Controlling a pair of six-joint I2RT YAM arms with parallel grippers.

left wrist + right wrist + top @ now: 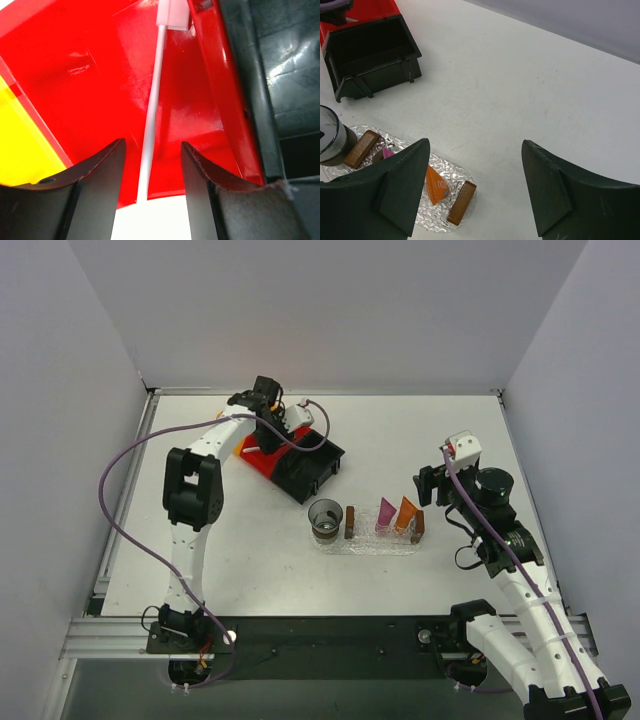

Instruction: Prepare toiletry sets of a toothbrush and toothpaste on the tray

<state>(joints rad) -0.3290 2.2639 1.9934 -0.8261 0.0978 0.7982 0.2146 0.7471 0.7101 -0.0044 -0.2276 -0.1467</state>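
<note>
Plain grey walls (pixel 330 310) enclose a white worktop (pixel 430 440). The left end effector (pixel 152 150) straddles the toothbrush (pixel 152 100) in the red bin (pixel 90 85), its fingers apart and clear of it. The right end effector (pixel 475 150) hangs wide near the tray (pixel 454 172), which carries the orange toothpaste tube (pixel 405 515) and the magenta toothpaste tube (pixel 385 511).

Red bin (pixel 90 80): glossy plastic, reflective. Toothbrush (pixel 152 115): smooth white, matt. Tray (pixel 454 173): clear plastic, bumpy, glinting. Surface (pixel 520 85): matt white.

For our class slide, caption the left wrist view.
Left gripper, jaws open, straddles the toothbrush in the red bin.
</note>
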